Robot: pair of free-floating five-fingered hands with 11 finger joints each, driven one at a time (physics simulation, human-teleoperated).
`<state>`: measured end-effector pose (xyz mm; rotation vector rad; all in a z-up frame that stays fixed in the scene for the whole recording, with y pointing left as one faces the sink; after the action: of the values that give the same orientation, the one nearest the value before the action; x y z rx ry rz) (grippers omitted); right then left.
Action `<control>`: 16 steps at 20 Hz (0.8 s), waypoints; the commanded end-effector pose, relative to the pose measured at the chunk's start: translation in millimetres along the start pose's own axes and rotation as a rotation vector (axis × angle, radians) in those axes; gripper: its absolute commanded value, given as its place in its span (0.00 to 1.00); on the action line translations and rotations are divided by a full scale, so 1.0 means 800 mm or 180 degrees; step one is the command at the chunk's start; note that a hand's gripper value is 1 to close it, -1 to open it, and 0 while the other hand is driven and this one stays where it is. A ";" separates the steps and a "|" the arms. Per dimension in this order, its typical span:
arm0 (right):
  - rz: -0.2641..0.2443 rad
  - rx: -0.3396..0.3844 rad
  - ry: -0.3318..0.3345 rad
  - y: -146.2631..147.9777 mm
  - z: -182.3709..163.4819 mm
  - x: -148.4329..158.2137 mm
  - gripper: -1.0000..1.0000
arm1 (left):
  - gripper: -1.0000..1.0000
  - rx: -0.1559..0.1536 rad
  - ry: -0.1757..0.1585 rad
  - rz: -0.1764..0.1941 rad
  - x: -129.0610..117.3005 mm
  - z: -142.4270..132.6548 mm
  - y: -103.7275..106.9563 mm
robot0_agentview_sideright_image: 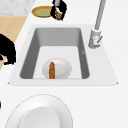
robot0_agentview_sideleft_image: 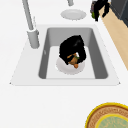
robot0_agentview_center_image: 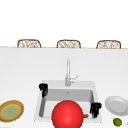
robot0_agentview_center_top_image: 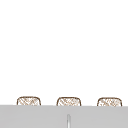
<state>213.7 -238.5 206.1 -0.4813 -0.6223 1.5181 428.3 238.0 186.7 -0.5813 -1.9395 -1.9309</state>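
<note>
My left hand [robot0_agentview_center_image: 43, 88] hovers over the sink's [robot0_agentview_center_image: 93, 86] back left corner, fingers curled round a small brown-orange piece of food [robot0_agentview_center_image: 45, 94]. In the left side view this hand [robot0_agentview_sideleft_image: 72, 47] is above the sink's white plate [robot0_agentview_sideleft_image: 62, 68], with the food [robot0_agentview_sideleft_image: 74, 61] under its fingers. The right side view has the hand [robot0_agentview_sideright_image: 60, 8] high at the far end. A long brown stick of food [robot0_agentview_sideright_image: 51, 70] lies on the white plate [robot0_agentview_sideright_image: 63, 68] on the sink floor. My right hand [robot0_agentview_center_image: 95, 108] hangs by the sink's front right corner, fingers relaxed downward, holding nothing.
A big red ball [robot0_agentview_center_image: 67, 114] stands before the sink's front. The tap [robot0_agentview_center_image: 68, 72] rises behind the basin. A yellow-green plate [robot0_agentview_center_image: 11, 110] lies on the left counter, a white plate [robot0_agentview_center_image: 116, 105] and a lime [robot0_agentview_center_image: 117, 121] on the right. Three wicker chair backs [robot0_agentview_center_image: 68, 44] line the far edge.
</note>
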 end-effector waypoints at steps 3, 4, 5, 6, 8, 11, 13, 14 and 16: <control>0.0000 0.0000 0.0000 0.000 0.000 0.000 0.50 | 1.00 0.0042 0.0079 -0.0001 0.025 0.042 -0.011; 0.0000 0.0000 0.0000 0.000 0.000 0.000 0.50 | 1.00 0.0034 0.0065 0.0021 0.032 0.050 -0.010; 0.0000 0.0000 0.0000 0.000 0.000 0.000 0.50 | 1.00 0.0033 0.0064 0.0016 0.037 0.057 -0.012; 0.0000 0.0000 0.0000 0.000 0.000 0.000 0.50 | 1.00 0.0034 0.0066 0.0013 0.041 0.064 -0.014; 0.0000 0.0000 0.0000 0.000 0.000 0.000 0.50 | 1.00 0.0039 0.0076 0.0042 0.049 0.077 -0.017; 0.0000 0.0000 0.0000 0.000 0.000 0.000 0.50 | 1.00 0.0038 0.0083 0.0006 0.066 0.096 -0.024; 0.0000 0.0000 0.0000 0.000 0.000 0.000 0.50 | 1.00 0.0035 0.0081 0.0035 0.079 0.110 -0.024; 0.0000 0.0000 0.0000 0.000 0.000 0.000 0.50 | 1.00 0.0034 0.0081 0.0047 0.085 0.117 -0.025; 0.0000 0.0000 0.0000 0.000 0.000 0.000 0.50 | 1.00 0.0026 0.0070 0.0065 0.099 0.131 -0.027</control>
<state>213.7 -238.5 206.1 -0.4813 -0.6223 1.5181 366.8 330.6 200.6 -0.5816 -1.9315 -1.9321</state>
